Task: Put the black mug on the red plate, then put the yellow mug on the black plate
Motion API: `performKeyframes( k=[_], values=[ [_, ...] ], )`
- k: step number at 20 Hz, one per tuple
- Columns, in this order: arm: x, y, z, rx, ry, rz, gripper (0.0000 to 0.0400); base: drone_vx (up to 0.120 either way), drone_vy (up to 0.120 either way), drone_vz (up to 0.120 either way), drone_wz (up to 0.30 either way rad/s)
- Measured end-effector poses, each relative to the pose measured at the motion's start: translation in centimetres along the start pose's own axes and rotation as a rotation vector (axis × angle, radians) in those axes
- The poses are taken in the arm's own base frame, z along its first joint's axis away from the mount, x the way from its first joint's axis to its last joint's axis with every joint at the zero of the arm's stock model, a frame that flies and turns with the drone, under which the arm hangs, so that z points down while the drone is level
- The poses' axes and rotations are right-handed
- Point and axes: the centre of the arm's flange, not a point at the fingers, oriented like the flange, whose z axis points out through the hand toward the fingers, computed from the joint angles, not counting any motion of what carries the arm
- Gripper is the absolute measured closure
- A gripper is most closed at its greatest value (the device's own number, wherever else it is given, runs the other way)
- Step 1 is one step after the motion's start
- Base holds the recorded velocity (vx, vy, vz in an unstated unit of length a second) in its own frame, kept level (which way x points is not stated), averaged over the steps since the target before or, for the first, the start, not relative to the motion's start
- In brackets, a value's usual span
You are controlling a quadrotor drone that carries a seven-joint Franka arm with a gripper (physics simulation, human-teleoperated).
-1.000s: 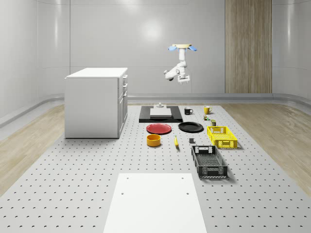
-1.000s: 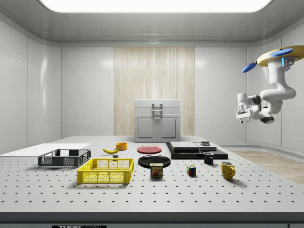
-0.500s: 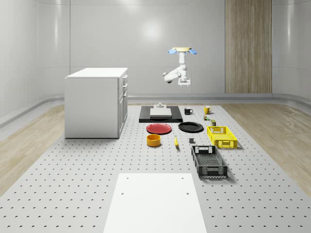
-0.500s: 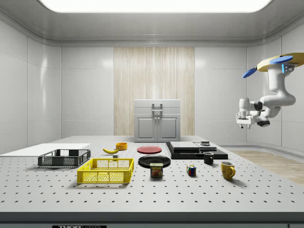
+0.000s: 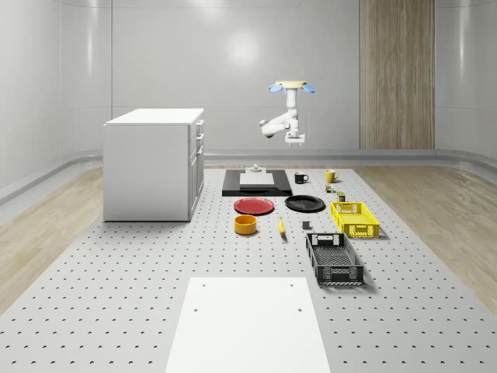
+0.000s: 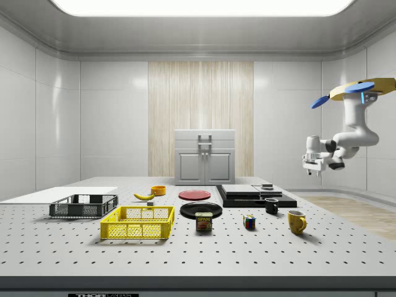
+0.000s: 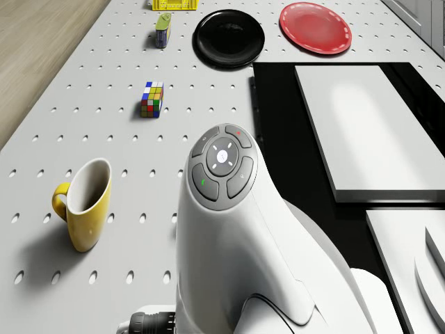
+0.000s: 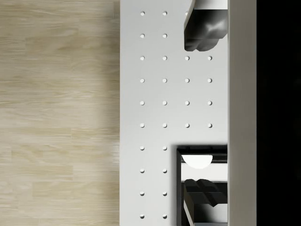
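Drone (image 6: 356, 90) lower and nearer the black mug (image 6: 271, 206) than before, empty hand (image 6: 312, 170) spread apart.

Walls: pale grey panels (image 5: 155, 62); wood-slat panel (image 5: 396, 74) at 1 o'clock.
Floor: light wood (image 5: 46, 225) around perforated grey table (image 5: 116, 295).
Furniture: white cabinet (image 5: 151, 163) at 10 o'clock.
Light: ceiling panel (image 6: 198, 6).

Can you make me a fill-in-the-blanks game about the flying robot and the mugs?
1. The black mug stands on the ____, not on a plate.
2. The plate beside the black plate is ____.
3. The drone hovers in the ____, high above the yellow mug.

Missing words: table; red; air
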Motion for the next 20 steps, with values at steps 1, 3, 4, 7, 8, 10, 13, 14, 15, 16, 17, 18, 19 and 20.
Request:
performKeyframes(
  k=[1, 3, 4, 7, 8, 10, 13, 14, 15, 16, 17, 18, 19, 20],
  values=[
    [0.0, 0.0, 0.0, 0.0, 0.0, 0.0, 0.0, 0.12, 0.0, -0.12, 0.0],
    [-0.01, -0.01, 0.0, -0.001, 0.001, 0.0, 0.0, 0.12, 0.0, -0.12, 0.0],
    [-0.01, -0.01, 0.0, -0.001, 0.001, 0.0, 0.0, 0.12, 0.0, -0.12, 0.0],
    [-0.01, -0.01, 0.0, -0.001, 0.002, 0.0, 0.0, 0.12, 0.0, -0.12, 0.0],
    [-0.02, -0.01, 0.0, -0.002, 0.002, 0.0, 0.0, 0.12, 0.0, -0.12, 0.0],
    [-0.02, -0.02, 0.0, -0.002, 0.002, 0.0, 0.0, 0.12, 0.0, -0.12, 0.0],
    [-0.02, -0.02, 0.0, -0.002, 0.002, 0.0, 0.0, 0.12, 0.0, -0.12, 0.0],
    [-0.02, -0.02, 0.0, -0.002, 0.002, 0.0, 0.0, 0.12, 0.0, -0.12, 0.0],
    [-0.02, -0.02, 0.0, -0.002, 0.002, 0.0, 0.0, 0.12, 0.0, -0.12, 0.0],
    [-0.02, -0.02, 0.0, -0.002, 0.002, 0.0, 0.0, 0.12, 0.0, -0.12, 0.0],
    [-0.02, -0.02, 0.0, -0.002, 0.002, 0.0, 0.0, 0.12, 0.0, -0.12, 0.0],
    [-0.02, -0.02, 0.0, -0.002, 0.002, 0.0, 0.0, 0.12, 0.0, -0.12, 0.0],
    [-0.02, -0.02, 0.0, -0.002, 0.002, 0.0, 0.0, 0.12, 0.0, 0.0, 0.0],
    [-0.02, -0.02, 0.0, -0.002, 0.002, 0.0, 0.0, 0.12, 0.0, 0.0, 0.0]
  ],
)
